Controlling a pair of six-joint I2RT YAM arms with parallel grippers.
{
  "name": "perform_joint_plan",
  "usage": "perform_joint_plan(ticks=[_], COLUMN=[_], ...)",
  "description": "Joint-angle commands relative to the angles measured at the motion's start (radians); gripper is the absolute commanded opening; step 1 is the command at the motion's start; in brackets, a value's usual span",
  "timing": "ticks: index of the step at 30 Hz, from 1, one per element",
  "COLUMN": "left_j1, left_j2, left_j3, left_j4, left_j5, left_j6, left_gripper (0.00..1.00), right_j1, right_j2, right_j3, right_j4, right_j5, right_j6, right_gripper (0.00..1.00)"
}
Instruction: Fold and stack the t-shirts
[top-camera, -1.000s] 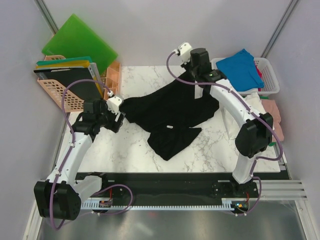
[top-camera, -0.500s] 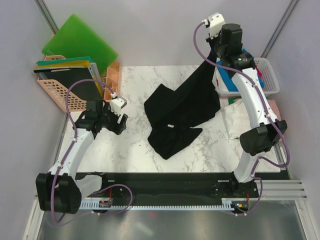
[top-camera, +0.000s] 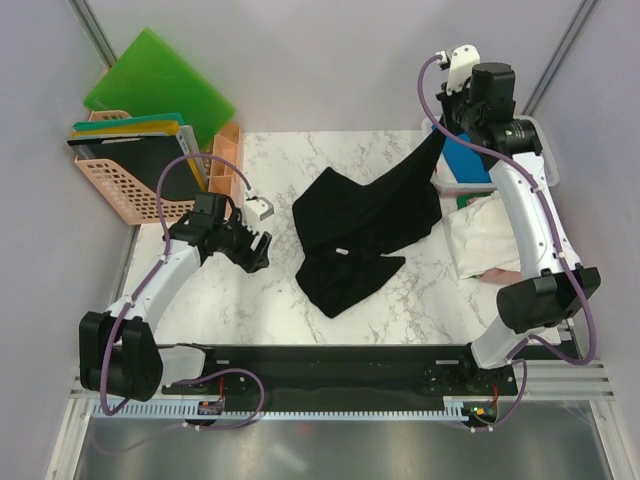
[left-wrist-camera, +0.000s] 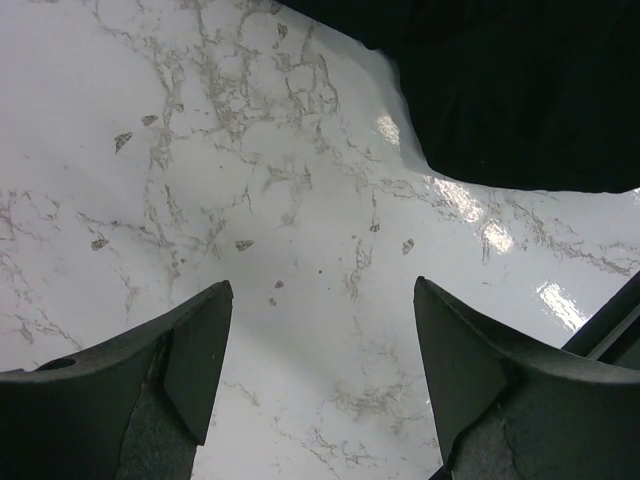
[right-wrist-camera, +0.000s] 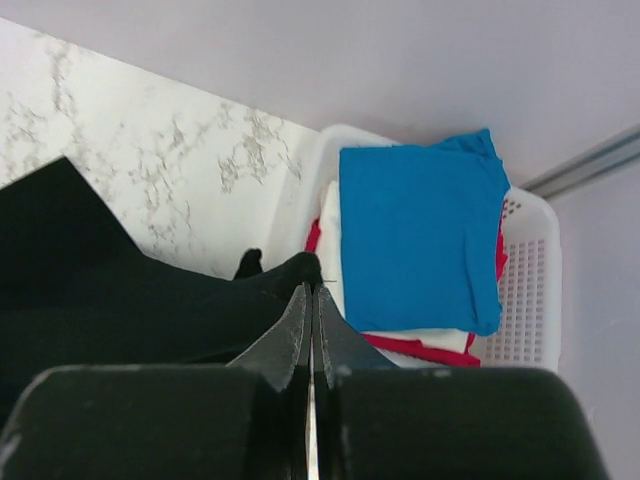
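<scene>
A black t-shirt (top-camera: 360, 225) lies crumpled on the tabletop (top-camera: 285, 160), one edge lifted rear-right by the right claw (right-wrist-camera: 311, 292), clenched on the cloth. The left claw (left-wrist-camera: 322, 300) hangs released over bare marble; pinching the shirt's left edge next would likely spread it flat.

The right gripper (right-wrist-camera: 311, 300) rises from the bottom centre of the frame, its two dark fingers pressed flat together. At their tips they pinch a bunched peak of the black t-shirt (right-wrist-camera: 110, 290), which spreads away into the lower left. Behind it, the marble tabletop (right-wrist-camera: 150, 150) fills the upper left. Right of centre stands a white perforated basket (right-wrist-camera: 530, 300) with a folded bright blue t-shirt (right-wrist-camera: 420, 230) on top of its pile. White cloth (right-wrist-camera: 330, 235) and a red edge (right-wrist-camera: 400, 346) show beneath the blue one. A pale lilac wall (right-wrist-camera: 350, 50) runs across the top.
</scene>
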Motion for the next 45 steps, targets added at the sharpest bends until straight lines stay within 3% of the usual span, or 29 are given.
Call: perform_joint_plan(ticks=[1,7,14,18,20,24,27,30,33,35,41,45], left_j1=[-0.007,-0.03,-0.072,-0.109,-0.114,-0.137,-0.178,-0.215,-0.254,-0.267,-0.27,-0.27], left_j2=[0.002,0.022,0.062,0.103,0.132,0.223,0.328,0.434,0.496,0.536,0.608,0.628], left_j3=[0.033,0.039,0.051,0.071,0.099,0.146,0.191,0.261,0.343,0.375,0.449,0.481], left_j4=[-0.011,-0.026,-0.031,-0.034,-0.066,-0.149,-0.172,-0.172,-0.14,-0.045,0.13,0.216], left_j5=[0.026,0.007,0.007,0.025,0.094,0.388,0.479,0.516,0.484,0.441,0.207,-0.043], left_j6=[-0.006,0.002,0.01,0.01,0.006,0.014,0.017,0.026,0.008,-0.021,-0.107,-0.168], left_gripper=[0.8,0.8,0.8,0.8,0.8,0.8,0.8,0.87,0.91,1.0,1.0,1.0], right_j1=[-0.02,-0.145,-0.386,-0.403,-0.403,-0.403,-0.403,-0.403,-0.403,-0.402,-0.402,-0.402], right_j2=[0.017,0.069,0.185,0.195,0.18,0.154,0.15,0.138,0.115,0.091,0.077,0.104], right_j3=[-0.036,-0.082,0.158,0.156,0.099,0.016,-0.008,-0.033,-0.076,-0.125,-0.171,-0.154], right_j4=[0.011,0.096,0.062,0.05,0.066,0.106,0.114,0.12,0.129,0.148,0.172,0.172], right_j5=[0.014,0.076,0.103,0.108,0.093,0.068,0.054,0.047,0.036,0.027,0.025,0.011], right_j6=[0.028,0.059,0.03,-0.004,-0.004,0.01,0.014,0.011,0.001,-0.008,-0.028,-0.018], right_gripper=[0.0,0.0,0.0,0.0,0.0,0.0,0.0,0.0,0.0,0.0,0.0,0.0])
